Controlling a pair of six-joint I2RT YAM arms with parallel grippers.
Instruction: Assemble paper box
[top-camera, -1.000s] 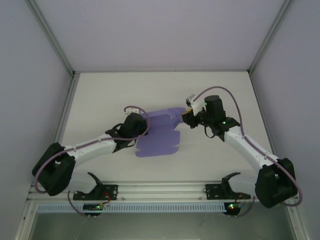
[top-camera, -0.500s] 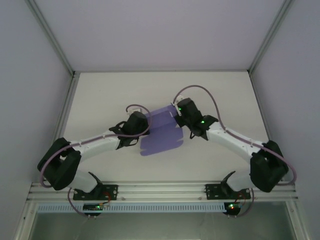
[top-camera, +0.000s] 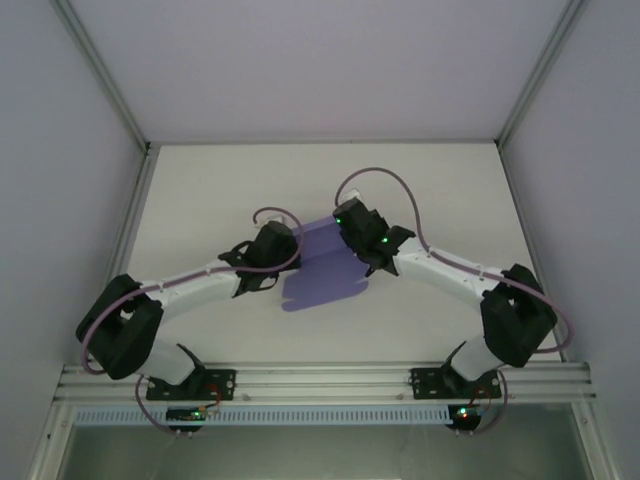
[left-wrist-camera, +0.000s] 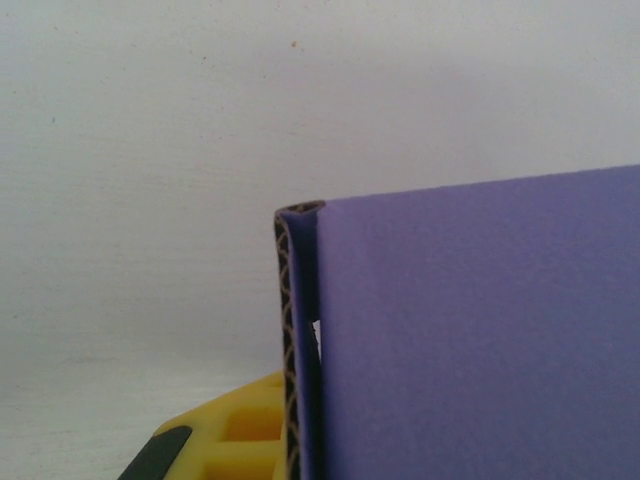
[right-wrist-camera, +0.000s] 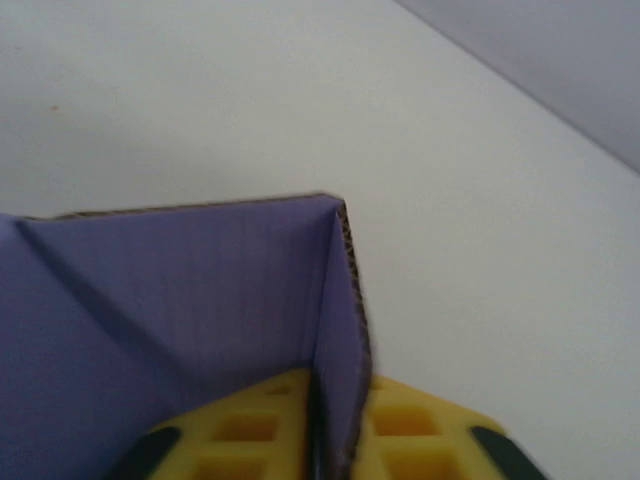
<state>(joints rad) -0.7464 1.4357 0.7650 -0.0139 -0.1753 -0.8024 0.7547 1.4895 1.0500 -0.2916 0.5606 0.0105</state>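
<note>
**A:** What is the left hand (top-camera: 283, 258) doing?

**B:** It is reaching in from the near left corner of the counter (top-camera: 200, 200) and clamping tight on the left edge of the paper box (top-camera: 325, 280). On its own camera, a yellow finger (left-wrist-camera: 230, 440) is sitting right against the card's cut, corrugated edge.

**A:** And where is the box lying?

**B:** It is sitting about midway between the counter's near and far edges, and roughly midway between its side edges too. It is lilac. The nearer part is lying flat, and the farther part is standing up in a fold.

**A:** And the right hand (right-wrist-camera: 335, 400)?

**B:** It is reaching in from the near right corner to the box's far right part. Its two yellow pads (right-wrist-camera: 250, 430) are flanking an upright flap (right-wrist-camera: 340, 300), with only a narrow gap between them. I cannot tell whether they are squeezing the flap or just sitting beside it.
</note>
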